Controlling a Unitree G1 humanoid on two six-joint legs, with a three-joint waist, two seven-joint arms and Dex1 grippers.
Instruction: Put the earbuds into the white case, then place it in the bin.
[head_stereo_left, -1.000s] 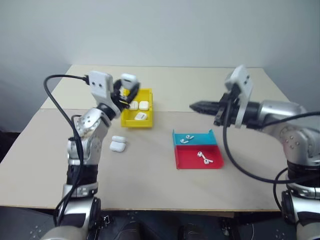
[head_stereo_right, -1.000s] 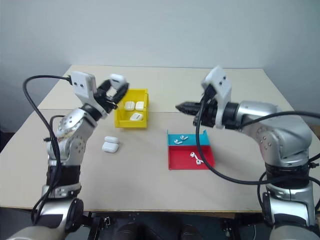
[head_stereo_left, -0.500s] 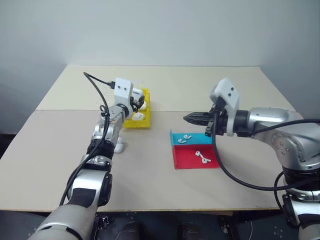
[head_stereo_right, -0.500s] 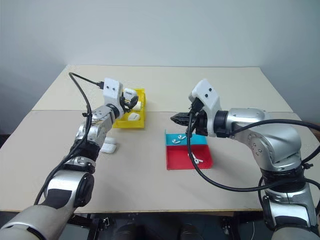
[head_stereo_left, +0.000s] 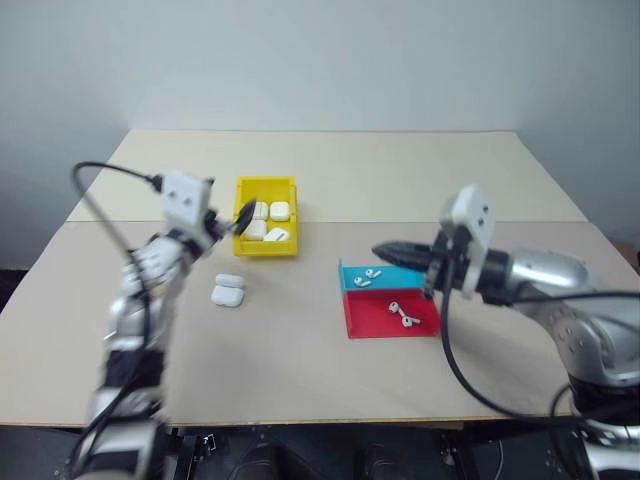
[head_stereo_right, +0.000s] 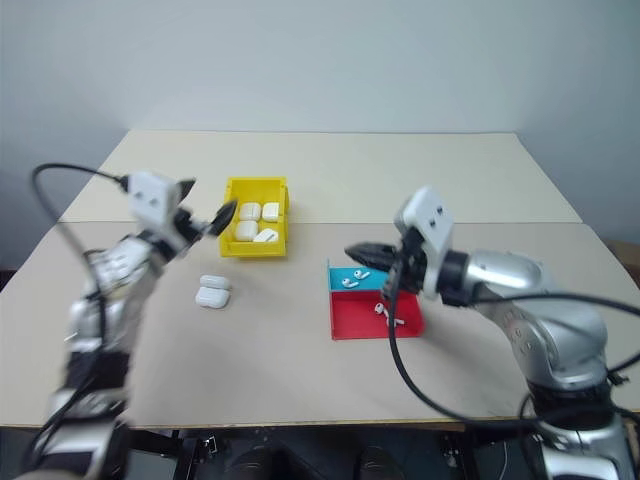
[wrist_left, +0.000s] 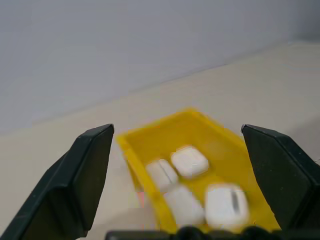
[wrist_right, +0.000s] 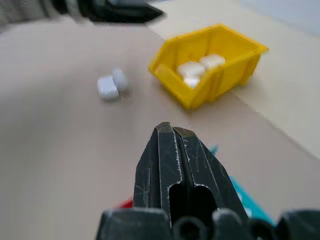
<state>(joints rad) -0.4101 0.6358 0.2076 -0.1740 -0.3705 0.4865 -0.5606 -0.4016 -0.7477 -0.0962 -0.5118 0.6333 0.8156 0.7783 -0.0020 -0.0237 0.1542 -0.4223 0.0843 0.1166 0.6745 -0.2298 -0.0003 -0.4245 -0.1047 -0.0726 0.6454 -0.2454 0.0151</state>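
The left claw (wrist_left: 180, 200) stands wide open and empty just short of the bin (head_stereo_left: 264, 244), its two black fingers (wrist_left: 75, 185) spread to either side of the yellow walls in its own wrist view. That spread, with nothing between the fingers, suits a claw that has let a case go over the bin. Four cases lie inside the bin, glossy white and rounded, packed close together; which of them is the white case (head_stereo_left: 277, 235) of the task cannot be told for sure, as they all look alike.

The bin sits at about ten o'clock on the desk (head_stereo_left: 300, 350), a small bright yellow box with upright walls. At about seven o'clock from it, on the bare desk, lies another case with its lid flipped open (head_stereo_left: 228, 291), apparently waiting for its own filling.

The right claw (wrist_right: 172, 137) is pressed shut and holds nothing, hanging above the blue tray (head_stereo_left: 400, 277) and red tray (head_stereo_left: 372, 318) at about three o'clock. Tiny white earbuds (head_stereo_left: 403, 315) with short stems rest in both trays, so it seems parked near its next pick.
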